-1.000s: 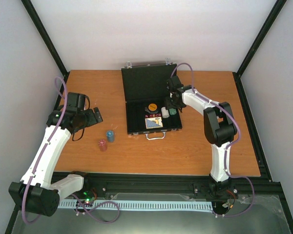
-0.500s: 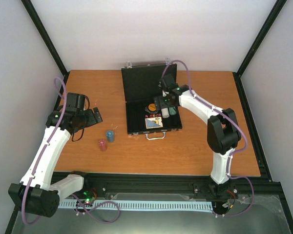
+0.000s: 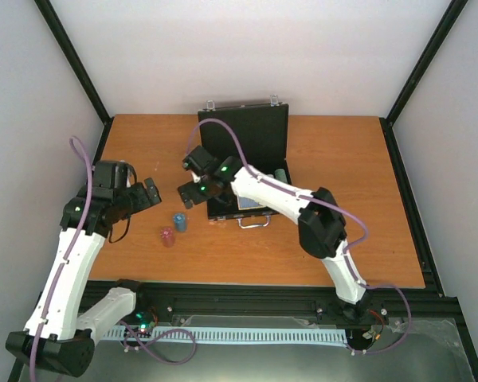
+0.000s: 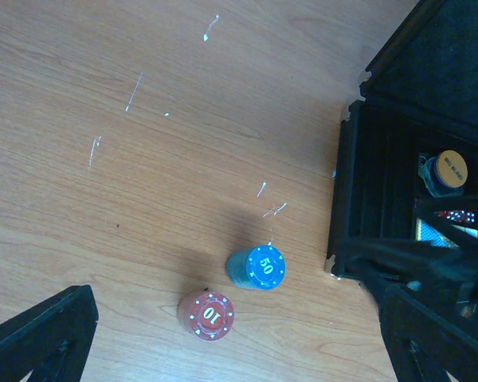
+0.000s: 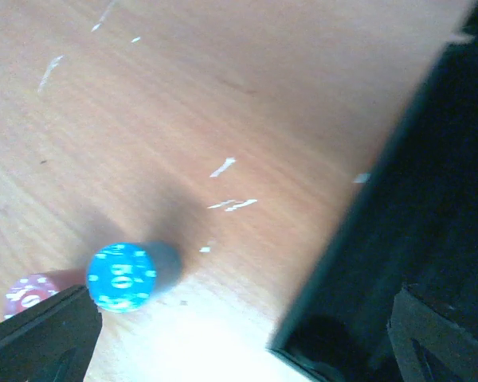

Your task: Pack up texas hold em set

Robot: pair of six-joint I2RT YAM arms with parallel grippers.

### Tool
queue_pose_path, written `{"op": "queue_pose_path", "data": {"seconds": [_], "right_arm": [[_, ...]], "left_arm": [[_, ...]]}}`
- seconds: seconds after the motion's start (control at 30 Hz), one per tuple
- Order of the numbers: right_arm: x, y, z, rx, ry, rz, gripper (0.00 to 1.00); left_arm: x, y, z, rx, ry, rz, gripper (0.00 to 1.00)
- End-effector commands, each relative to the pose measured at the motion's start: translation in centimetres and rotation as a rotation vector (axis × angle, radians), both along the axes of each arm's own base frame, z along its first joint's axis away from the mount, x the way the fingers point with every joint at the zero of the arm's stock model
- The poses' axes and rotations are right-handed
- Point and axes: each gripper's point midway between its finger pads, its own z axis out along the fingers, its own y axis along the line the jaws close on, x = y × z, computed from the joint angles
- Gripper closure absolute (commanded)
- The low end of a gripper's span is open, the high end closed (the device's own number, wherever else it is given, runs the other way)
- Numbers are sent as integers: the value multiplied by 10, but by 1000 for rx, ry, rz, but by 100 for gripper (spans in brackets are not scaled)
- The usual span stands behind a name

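Briefcase (image 3: 243,135) lies open at the back middle of the wooden table (image 3: 366,199), with its lid up. From above, the blue chip stack (image 3: 180,222) and red chip stack (image 3: 168,236) stand close together on the table just left of it. The left wrist view shows what the top one can't: 50 on the blue, 10 on the red, and an orange disc (image 4: 450,169) inside the case. White walls and black posts stand around. Left gripper (image 3: 147,193) and right gripper (image 3: 190,193) both gape wide, holding nothing. A second ago the right arm was over the case; now it hangs by the blue stack.
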Motion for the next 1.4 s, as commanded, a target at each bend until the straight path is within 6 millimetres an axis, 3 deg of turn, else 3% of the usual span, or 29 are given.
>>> {"op": "queue_pose_path", "data": {"seconds": [0.0, 0.27, 0.37, 0.43, 0.67, 0.8, 0.93, 1.1, 1.27, 1.37], "right_arm": [[-30, 35, -24, 20, 122, 50, 0], [-56, 70, -51, 3, 188, 103, 2], [-62, 74, -65, -13, 216, 105, 3], [-61, 82, -62, 10, 222, 110, 5], [-69, 91, -82, -2, 273, 136, 12], [-70, 88, -88, -19, 278, 133, 24], [-67, 84, -91, -42, 267, 123, 27], [-63, 79, -93, -71, 241, 112, 59], [-59, 75, -90, -92, 207, 128, 61], [-58, 78, -72, -68, 171, 157, 63]], "left_arm": [[-10, 0, 1, -17, -2, 5, 0], [-18, -1, -2, -19, -5, -20, 0], [-19, -3, -2, -29, -7, -26, 0], [-19, -4, -2, -34, -8, -29, 0], [-21, -4, -5, -35, -9, -30, 0], [-22, -3, -6, -31, -10, -28, 0], [-22, -2, -6, -25, -9, -27, 0], [-20, -3, -8, -24, -7, -27, 0], [-19, -2, -10, -19, 1, -26, 0], [-19, -1, -12, -14, 6, -24, 0]]}}
